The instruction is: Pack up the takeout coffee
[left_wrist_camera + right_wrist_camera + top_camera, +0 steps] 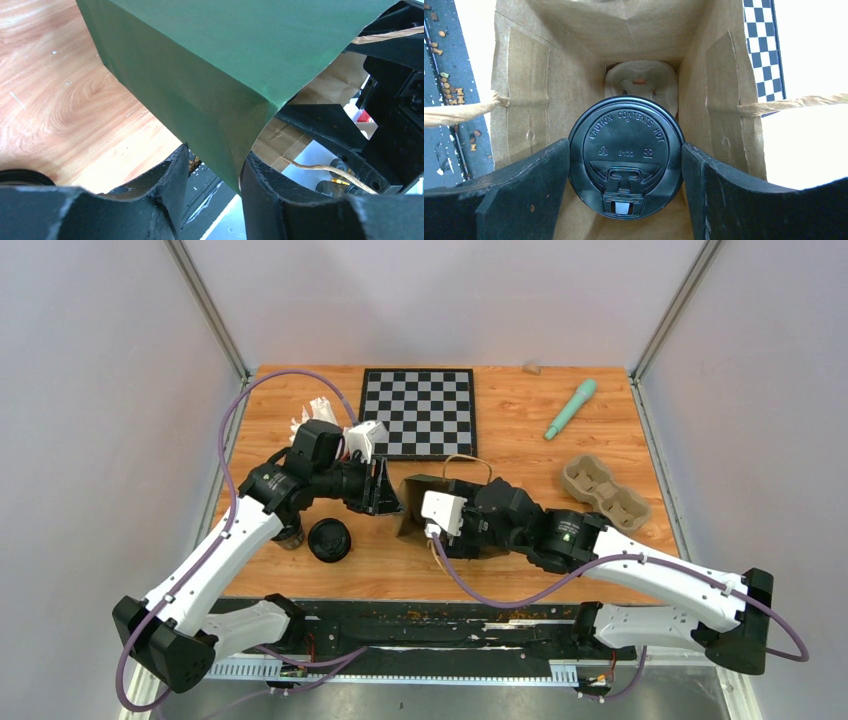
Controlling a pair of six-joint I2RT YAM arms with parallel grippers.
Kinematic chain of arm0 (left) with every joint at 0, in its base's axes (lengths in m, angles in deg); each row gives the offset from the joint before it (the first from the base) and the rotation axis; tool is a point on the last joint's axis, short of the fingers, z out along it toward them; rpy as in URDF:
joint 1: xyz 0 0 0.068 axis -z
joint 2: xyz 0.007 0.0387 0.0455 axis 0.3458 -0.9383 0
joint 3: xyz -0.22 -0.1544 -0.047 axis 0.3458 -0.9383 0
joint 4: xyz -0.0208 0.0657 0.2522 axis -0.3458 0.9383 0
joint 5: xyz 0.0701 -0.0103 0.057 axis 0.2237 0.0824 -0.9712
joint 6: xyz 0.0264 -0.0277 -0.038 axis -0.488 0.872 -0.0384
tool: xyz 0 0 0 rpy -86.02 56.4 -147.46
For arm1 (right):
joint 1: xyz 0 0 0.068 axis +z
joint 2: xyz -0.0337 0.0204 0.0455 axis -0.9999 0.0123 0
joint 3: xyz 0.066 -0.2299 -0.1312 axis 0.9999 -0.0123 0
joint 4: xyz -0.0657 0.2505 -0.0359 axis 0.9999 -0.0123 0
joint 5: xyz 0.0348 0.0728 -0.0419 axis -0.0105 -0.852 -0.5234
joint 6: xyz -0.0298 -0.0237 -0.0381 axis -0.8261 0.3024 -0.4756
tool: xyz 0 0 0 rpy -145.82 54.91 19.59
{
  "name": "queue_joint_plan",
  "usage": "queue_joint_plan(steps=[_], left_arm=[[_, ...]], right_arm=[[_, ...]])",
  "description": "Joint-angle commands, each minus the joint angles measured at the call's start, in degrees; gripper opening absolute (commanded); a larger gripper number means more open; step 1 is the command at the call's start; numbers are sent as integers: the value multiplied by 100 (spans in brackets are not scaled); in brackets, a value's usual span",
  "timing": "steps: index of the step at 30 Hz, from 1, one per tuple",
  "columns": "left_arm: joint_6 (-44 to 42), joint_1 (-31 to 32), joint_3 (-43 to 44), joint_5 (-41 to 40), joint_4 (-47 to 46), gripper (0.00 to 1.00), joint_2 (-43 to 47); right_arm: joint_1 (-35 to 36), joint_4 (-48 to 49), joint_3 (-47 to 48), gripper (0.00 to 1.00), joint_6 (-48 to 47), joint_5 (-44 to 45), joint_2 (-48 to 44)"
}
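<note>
Inside the paper bag [529, 90], most of what matters is hidden from my top camera. The right claw [625, 167] and its load vanish past the bag's mouth there, and only the right wrist view shows the load. Even there I see just the black lid of the coffee cup [626, 135]; its body is behind the lid. Deeper in, a pale rounded shape [641, 80] sits at the bag's far end, and I cannot make out what it is. On the left wrist view the bag's green outer wall fills about a third of the frame, and a black rim [20, 175] is cut off at the lower left.

The lid faces straight back at the wrist camera, with its sip tab at the bottom of the view. So the cup's long axis runs down the depth of the bag, whose mouth is turned toward the right arm.

The cup sits squarely between the right claw's 2 fingers, 1 against each side of the lid's rim, so that claw holds it at a wide spread. The left claw [215, 155] straddles a folded edge of the bag's wall; I cannot tell whether it pinches the paper. A 2nd lid lies flat on the table [520, 440] near the left claw, outside the bag.
</note>
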Motion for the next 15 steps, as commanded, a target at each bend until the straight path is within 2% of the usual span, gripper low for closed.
queue_joint_plan(steps=[1,2,4,6,9,15], left_arm=[[41,29,14,214,-359,44,19],[64,33,-29,245,-402,38,19],[107,35,-82,307,-519,18,42],[76,35,-112,339,-571,7,60],[14,43,-143,388,-633,1,83],[-74,44,-347,453,-720,0,135]], right_arm=[[30,415,99,72,-104,-118,71],[31,422,120,72,-174,-134,104],[29,416,126,73,-336,-147,168],[29,442,112,73,-524,-133,218],[30,590,35,73,-810,-134,248],[29,1143,-234,73,-1402,-216,392]])
